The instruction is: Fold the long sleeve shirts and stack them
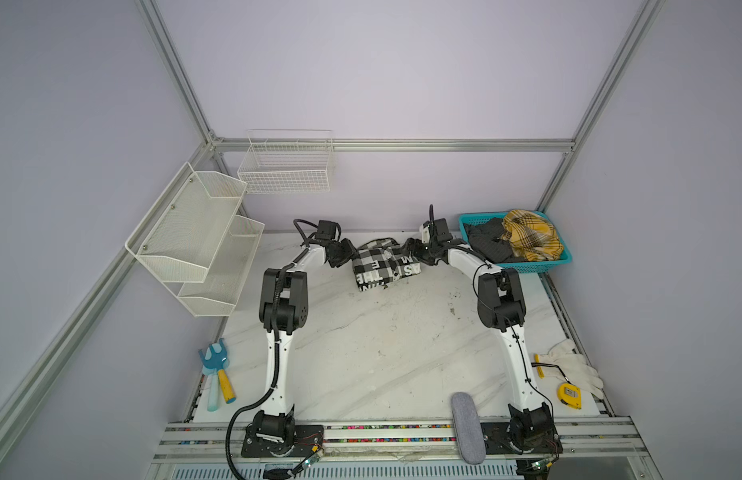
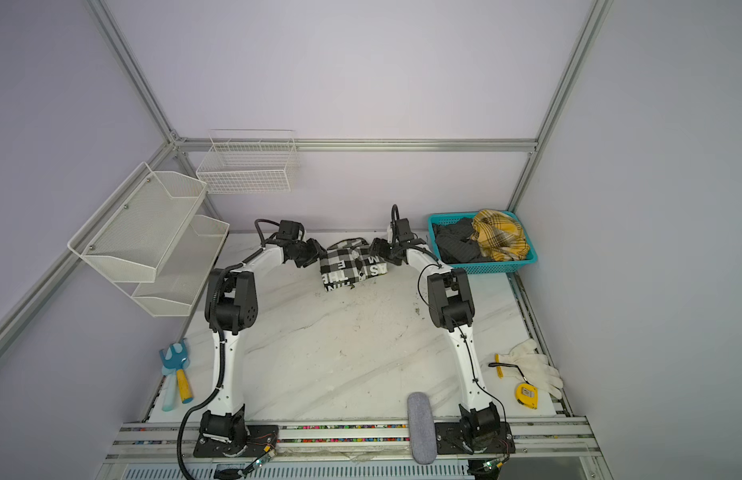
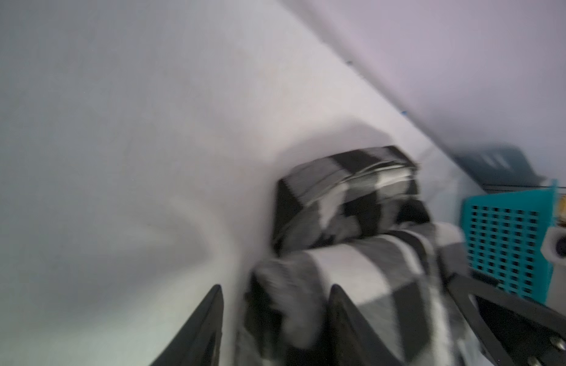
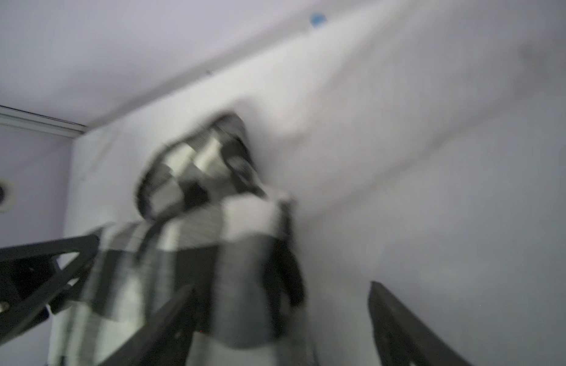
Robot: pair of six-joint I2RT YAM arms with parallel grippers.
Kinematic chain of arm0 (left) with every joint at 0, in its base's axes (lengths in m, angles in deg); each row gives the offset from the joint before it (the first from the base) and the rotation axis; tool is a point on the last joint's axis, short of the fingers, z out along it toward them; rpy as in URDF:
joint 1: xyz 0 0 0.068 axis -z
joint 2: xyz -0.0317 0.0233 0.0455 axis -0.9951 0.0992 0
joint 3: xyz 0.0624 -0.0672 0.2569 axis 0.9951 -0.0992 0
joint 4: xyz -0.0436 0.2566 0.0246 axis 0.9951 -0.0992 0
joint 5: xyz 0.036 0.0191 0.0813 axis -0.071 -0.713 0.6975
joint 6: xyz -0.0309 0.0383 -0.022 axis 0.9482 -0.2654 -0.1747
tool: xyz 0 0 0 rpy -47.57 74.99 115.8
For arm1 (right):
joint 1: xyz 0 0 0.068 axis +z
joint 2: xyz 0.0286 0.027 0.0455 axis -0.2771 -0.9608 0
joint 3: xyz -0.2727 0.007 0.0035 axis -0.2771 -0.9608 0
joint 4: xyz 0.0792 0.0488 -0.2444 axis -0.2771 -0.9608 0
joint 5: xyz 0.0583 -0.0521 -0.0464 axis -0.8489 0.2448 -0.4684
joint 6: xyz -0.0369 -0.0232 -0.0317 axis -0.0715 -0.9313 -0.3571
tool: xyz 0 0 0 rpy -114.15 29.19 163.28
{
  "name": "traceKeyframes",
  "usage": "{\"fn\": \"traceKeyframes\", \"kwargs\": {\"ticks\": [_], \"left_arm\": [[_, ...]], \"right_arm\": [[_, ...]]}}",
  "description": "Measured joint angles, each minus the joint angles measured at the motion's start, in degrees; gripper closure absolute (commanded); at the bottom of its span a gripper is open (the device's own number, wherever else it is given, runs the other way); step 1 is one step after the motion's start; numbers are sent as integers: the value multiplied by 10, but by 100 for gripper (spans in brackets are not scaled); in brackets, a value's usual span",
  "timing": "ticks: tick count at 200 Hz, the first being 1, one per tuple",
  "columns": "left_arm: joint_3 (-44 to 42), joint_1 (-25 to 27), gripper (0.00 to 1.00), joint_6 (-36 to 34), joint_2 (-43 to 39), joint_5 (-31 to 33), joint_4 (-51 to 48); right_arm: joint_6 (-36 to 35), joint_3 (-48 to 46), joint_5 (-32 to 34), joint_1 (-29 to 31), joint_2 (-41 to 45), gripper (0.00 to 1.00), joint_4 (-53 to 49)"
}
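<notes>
A black-and-white checked long sleeve shirt [image 1: 381, 266] [image 2: 348, 266] with white lettering lies folded in a compact bundle at the back middle of the table. My left gripper [image 1: 347, 252] [image 3: 276, 288] is at its left end, open, with a fold of the checked cloth [image 3: 354, 202] loose between the fingers. My right gripper [image 1: 410, 246] [image 4: 281, 285] is at the bundle's right end, wide open, the cloth [image 4: 196, 177] lying against one finger only. A yellow plaid shirt [image 1: 531, 235] and a dark grey one [image 1: 485, 243] lie crumpled in the teal basket [image 1: 531, 268]. Both wrist views are blurred.
White mesh shelves [image 1: 194, 232] and a wire basket [image 1: 286, 166] hang on the left and back walls. A blue garden tool [image 1: 215, 374] lies front left. A grey case [image 1: 467, 428], yellow tape measure [image 1: 569, 395] and white gloves [image 1: 572, 361] lie front right.
</notes>
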Motion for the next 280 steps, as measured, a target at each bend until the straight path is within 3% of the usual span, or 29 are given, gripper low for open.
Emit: {"fn": "traceKeyframes", "kwargs": {"ticks": [24, 52, 84, 121, 170, 215, 246, 265, 280], "left_arm": [[-1, 0, 29, 3, -45, 34, -3], [-23, 5, 31, 8, -156, 42, -1], [-86, 49, 33, 5, -264, 42, 12], [-195, 98, 27, 9, -269, 42, 5], [-245, 49, 26, 33, -232, 41, -13], [-245, 47, 54, 49, -194, 1, 24], [-251, 50, 91, 61, -156, -36, 42], [-278, 50, 100, 63, -169, -47, 57], [-320, 50, 100, 62, -203, -53, 60]], "right_arm": [[-2, -82, 33, 1, 86, 3, -15], [-11, -136, 48, 1, 181, 7, -7], [-25, -146, 41, 4, 196, 9, 1], [-35, -172, 28, 7, 163, 14, -3], [-57, -173, 5, 20, 125, 25, -7], [-77, -146, 14, 52, 111, 47, -19], [-71, -164, 34, 69, 118, 67, -20], [-56, -207, 45, 76, 142, 77, -20], [-45, -270, 53, 90, 185, 80, -13]]}}
